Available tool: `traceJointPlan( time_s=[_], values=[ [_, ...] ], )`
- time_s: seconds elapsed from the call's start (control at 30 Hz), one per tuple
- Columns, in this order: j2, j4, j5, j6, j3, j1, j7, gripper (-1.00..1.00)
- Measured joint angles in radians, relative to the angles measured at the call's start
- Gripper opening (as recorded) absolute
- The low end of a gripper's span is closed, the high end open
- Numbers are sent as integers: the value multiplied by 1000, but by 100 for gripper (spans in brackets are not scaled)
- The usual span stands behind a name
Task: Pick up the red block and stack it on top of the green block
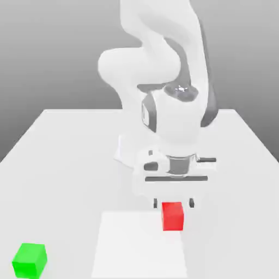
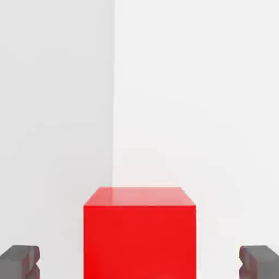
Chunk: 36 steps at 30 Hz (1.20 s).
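Straddling red block [image 2: 139,234], jaws spread wide, not touching; fingertips [image 2: 19,261] cropped; green block [image 1: 29,260] well apart.

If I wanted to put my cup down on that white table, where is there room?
Plenty: the bare stretch between the small bright green cube and the small bright red cube, and the table's far corners. It is crowded only around the red cube, where the robot's open gripper hangs right over it.
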Motion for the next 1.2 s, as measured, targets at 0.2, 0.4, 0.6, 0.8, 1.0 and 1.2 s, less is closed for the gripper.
traceJointPlan(
  time_s=[0.2,0.4,0.6,0.8,1.0,1.2],
  values=[
    [30,4,-16,27,-20,17,12,-100],
    [-86,-13,57,-71,19,-3,-40,-100],
    [-181,47,131,-226,-19,-75,-69,-100],
    [-76,260,151,-336,-105,-261,-16,-100],
    [35,475,163,-442,-235,-389,43,-100],
    [192,520,210,-331,-232,-433,22,100]
  ],
)
